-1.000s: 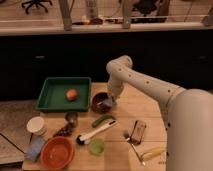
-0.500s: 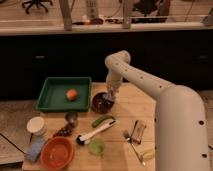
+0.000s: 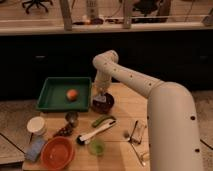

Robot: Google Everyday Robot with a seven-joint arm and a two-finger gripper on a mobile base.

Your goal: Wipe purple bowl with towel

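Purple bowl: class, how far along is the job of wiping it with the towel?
Approach looks done: the gripper sits right over the purple bowl. In hand: probably the wiping, though the towel cannot be made out beneath it. Left: finishing the wipe and lifting away.

Dim warm light, dark bkgd; white arm [image 3: 131,80] brightest, hand [image 3: 101,95] at purple bowl [image 3: 103,104].

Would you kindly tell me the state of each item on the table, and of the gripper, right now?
purple bowl: upright, right of the green tray.
gripper: down at the purple bowl's top.
towel: hidden, cannot tell.
green tray: flat, holding one orange fruit.
orange-red bowl: upright, front left.
green cup: upright.
white cup: upright.
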